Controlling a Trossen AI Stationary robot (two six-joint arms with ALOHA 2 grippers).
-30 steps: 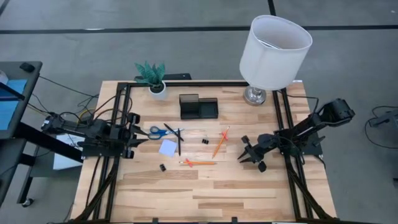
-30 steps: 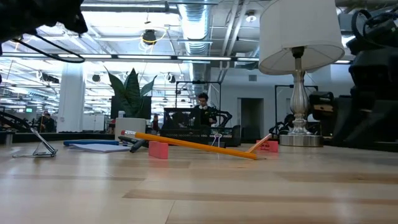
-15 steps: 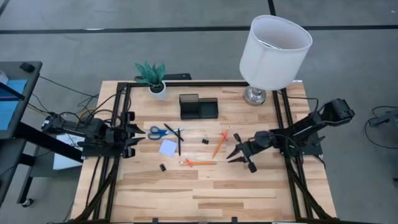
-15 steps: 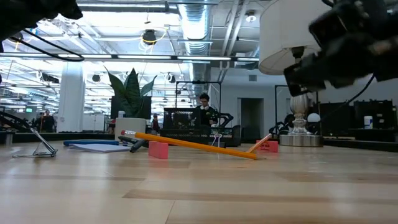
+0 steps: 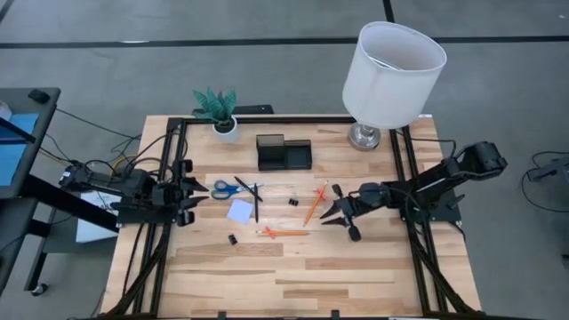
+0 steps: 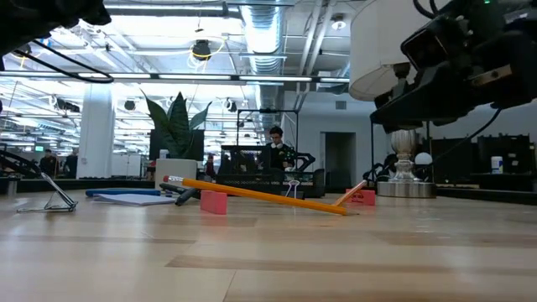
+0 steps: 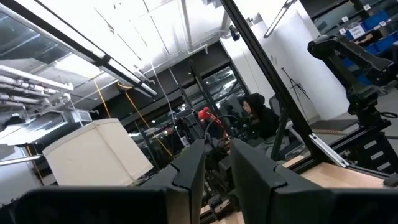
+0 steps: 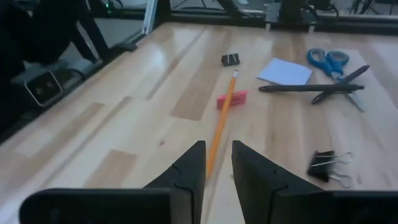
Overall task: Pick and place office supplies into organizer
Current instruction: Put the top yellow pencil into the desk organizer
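Fingers of the right gripper (image 5: 331, 216) stand slightly apart, empty, above the wooden table (image 5: 293, 276) just at three o'clock of the two orange pens (image 5: 313, 205). From the small black rectangular organizer (image 5: 284, 153) those pens lie toward five o'clock. Over at nine o'clock the left gripper (image 5: 201, 189) waits beside the blue-handled scissors (image 5: 229, 188), its fingers narrowly parted.

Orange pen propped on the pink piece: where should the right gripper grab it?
Take the orange pen on the bare shaft between the pink piece and its end nearer the right gripper. Come from above, fingers across the shaft: propped on that piece, it slopes, probably leaving a gap underneath.
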